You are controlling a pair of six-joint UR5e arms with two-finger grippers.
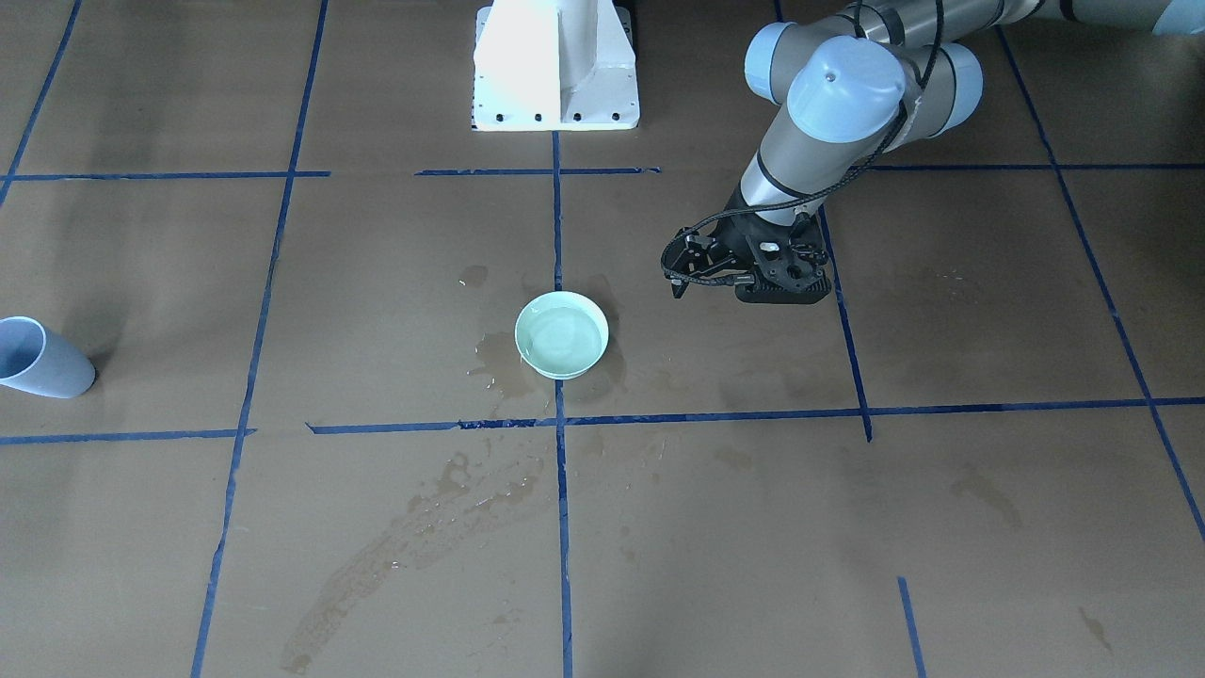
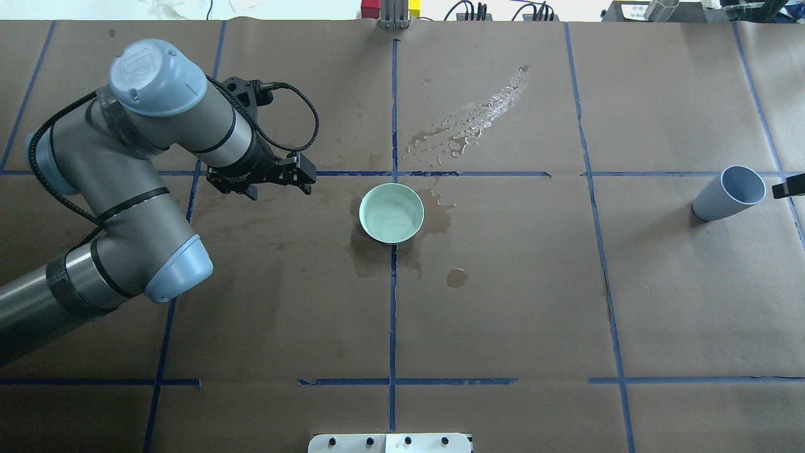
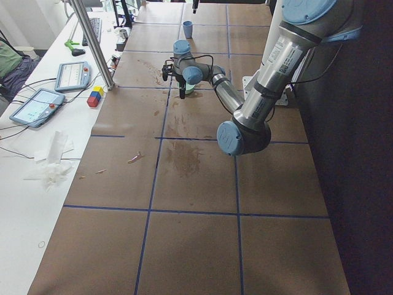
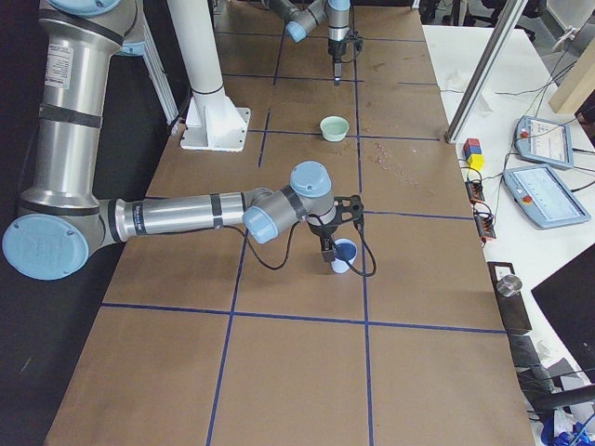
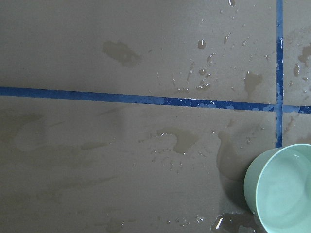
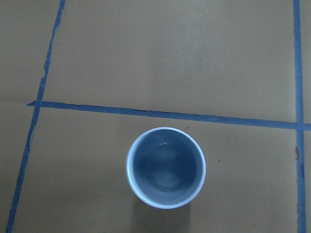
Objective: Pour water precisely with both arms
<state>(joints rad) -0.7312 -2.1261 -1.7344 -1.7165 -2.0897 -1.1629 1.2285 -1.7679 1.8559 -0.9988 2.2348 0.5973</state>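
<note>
A mint-green bowl (image 1: 561, 334) (image 2: 391, 212) stands at the table's centre with water in it, seen as a faint glossy sheen; its rim shows in the left wrist view (image 5: 284, 191). My left gripper (image 2: 281, 189) (image 1: 730, 290) hangs empty to the bowl's left, apart from it, and its fingers look spread. A pale blue cup (image 2: 726, 195) (image 1: 38, 360) (image 6: 165, 167) stands upright at my far right. Whether it holds water is unclear. My right gripper (image 2: 791, 187) (image 4: 328, 249) is above the cup. Only one black finger shows at the frame edge.
Dark wet blotches and droplets (image 2: 465, 119) lie beyond and around the bowl. The white pedestal (image 1: 555, 66) stands at the robot's side of the table. Blue tape lines (image 2: 393, 283) grid the brown paper. Tablets (image 4: 539, 186) and a metal post (image 4: 483, 74) are on the side bench.
</note>
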